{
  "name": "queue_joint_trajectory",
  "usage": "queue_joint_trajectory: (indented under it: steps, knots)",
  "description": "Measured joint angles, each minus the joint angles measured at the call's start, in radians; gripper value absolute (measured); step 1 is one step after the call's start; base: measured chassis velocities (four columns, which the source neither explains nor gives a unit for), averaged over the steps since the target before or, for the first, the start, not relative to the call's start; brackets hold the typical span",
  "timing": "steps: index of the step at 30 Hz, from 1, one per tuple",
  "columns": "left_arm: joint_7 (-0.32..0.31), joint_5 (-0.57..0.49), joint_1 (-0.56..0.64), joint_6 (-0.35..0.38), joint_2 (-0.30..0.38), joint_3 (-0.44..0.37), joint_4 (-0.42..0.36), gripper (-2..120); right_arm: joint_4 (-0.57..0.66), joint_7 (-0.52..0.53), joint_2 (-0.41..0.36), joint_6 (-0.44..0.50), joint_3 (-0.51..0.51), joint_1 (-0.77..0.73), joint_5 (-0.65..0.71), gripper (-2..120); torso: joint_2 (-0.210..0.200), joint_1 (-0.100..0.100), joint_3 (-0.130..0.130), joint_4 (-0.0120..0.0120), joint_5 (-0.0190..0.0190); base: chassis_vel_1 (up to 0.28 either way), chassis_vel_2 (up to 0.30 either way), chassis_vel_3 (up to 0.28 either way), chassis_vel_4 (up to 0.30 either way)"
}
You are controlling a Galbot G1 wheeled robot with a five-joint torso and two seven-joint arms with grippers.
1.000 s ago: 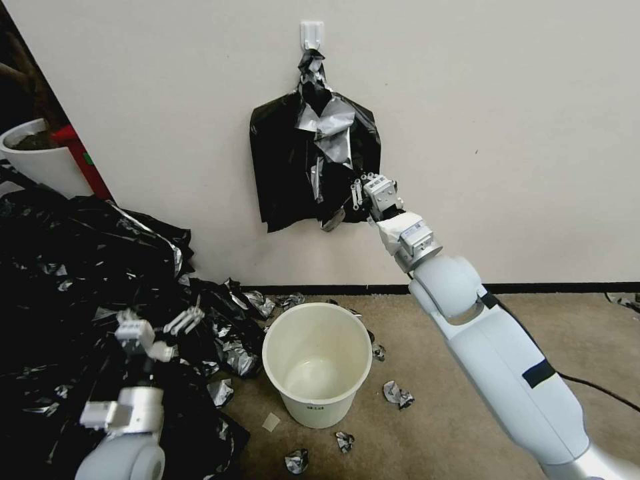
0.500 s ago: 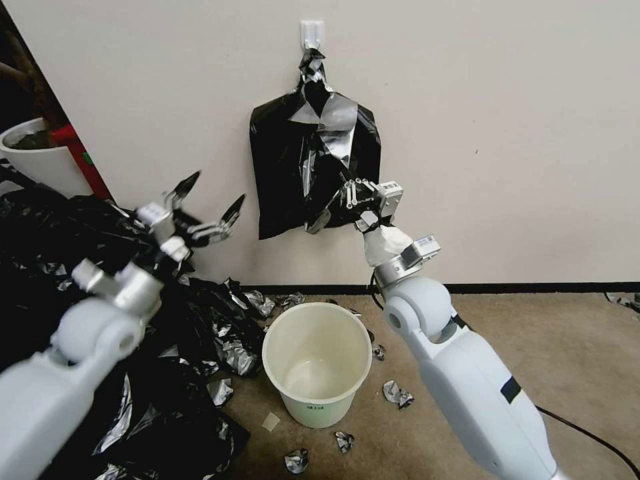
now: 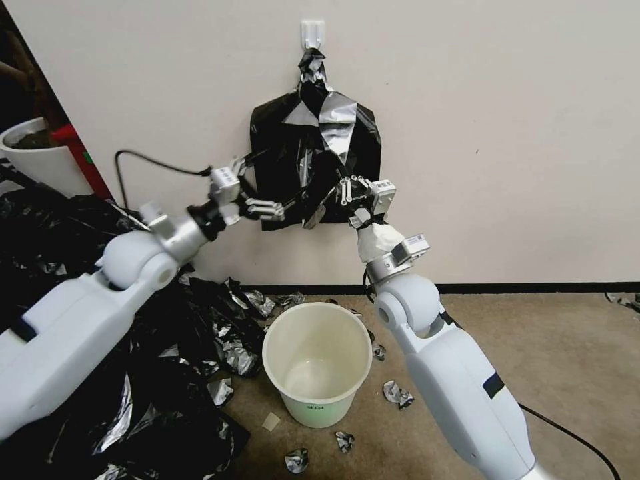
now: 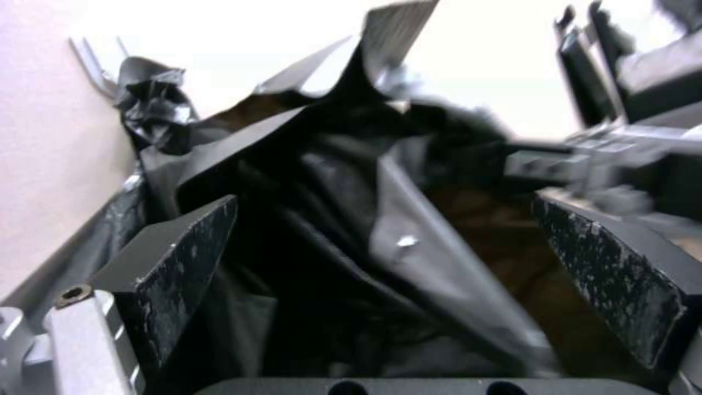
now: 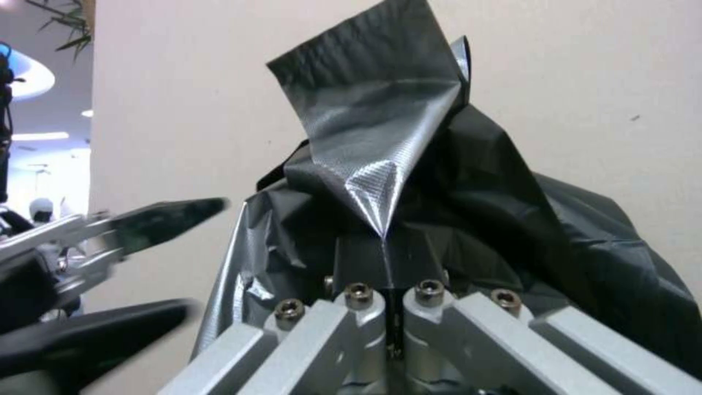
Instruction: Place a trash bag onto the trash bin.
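A flat bundle of black bags [image 3: 363,150] hangs by its knotted top from a wall hook [image 3: 311,32]. Its front sheet, the glossy trash bag [image 3: 337,123], is pulled out from the wall. My right gripper [image 3: 317,213] is shut on that film near its lower edge; the pinch shows in the right wrist view [image 5: 386,269]. My left gripper [image 3: 279,180] stands open at the bundle's lower left, with the film lying between its pads [image 4: 183,258]. The cream-white trash bin [image 3: 313,407] stands upright and open on the floor below.
A large heap of black plastic sheeting [image 3: 60,267] covers the floor on the left. A white planter [image 3: 33,160] stands behind it by the wall. Crumpled foil scraps [image 3: 397,393] lie around the bin. Brown carpet stretches to the right.
My left arm has risen from low over the heap up to the hanging bundle, gripper open. My right gripper has shifted slightly left, still holding the film.
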Motion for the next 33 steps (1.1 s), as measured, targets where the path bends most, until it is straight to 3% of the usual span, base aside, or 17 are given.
queue_joint_trajectory:
  steps: [7, 12, 20, 25, 33]
  knots:
    - [-0.013, 0.038, -0.051, 0.006, -0.040, 0.047, 0.038, 93, 0.004, -0.012, 0.000, 0.002, 0.003, -0.005, -0.005, 0, 0.000, 0.000, 0.000, 0.0000, 0.0000, 0.000, 0.000, 0.000, 0.000]
    - [-0.017, 0.080, -0.043, 0.026, -0.044, 0.047, 0.040, 71, 0.016, -0.014, 0.003, -0.001, -0.004, -0.007, -0.005, 0, 0.000, 0.000, 0.000, 0.0002, -0.0001, 0.000, 0.000, 0.000, 0.000]
    - [-0.058, 0.091, -0.013, 0.069, -0.044, 0.022, 0.025, 47, 0.029, -0.028, 0.000, -0.007, -0.008, -0.013, -0.002, 0, 0.000, 0.000, 0.000, 0.0002, -0.0001, 0.000, 0.000, 0.000, 0.000]
    - [-0.106, 0.053, -0.002, 0.087, -0.052, 0.017, 0.019, 23, 0.033, -0.033, -0.005, -0.006, -0.005, -0.028, 0.002, 0, 0.000, 0.000, 0.000, 0.0002, -0.0001, 0.000, 0.000, 0.000, 0.000]
    - [-0.160, -0.022, 0.001, 0.099, -0.072, 0.014, 0.028, 0, 0.057, -0.031, -0.021, -0.013, 0.004, -0.047, 0.081, 0, 0.000, 0.000, 0.000, 0.0002, 0.0000, 0.000, 0.000, 0.000, 0.000]
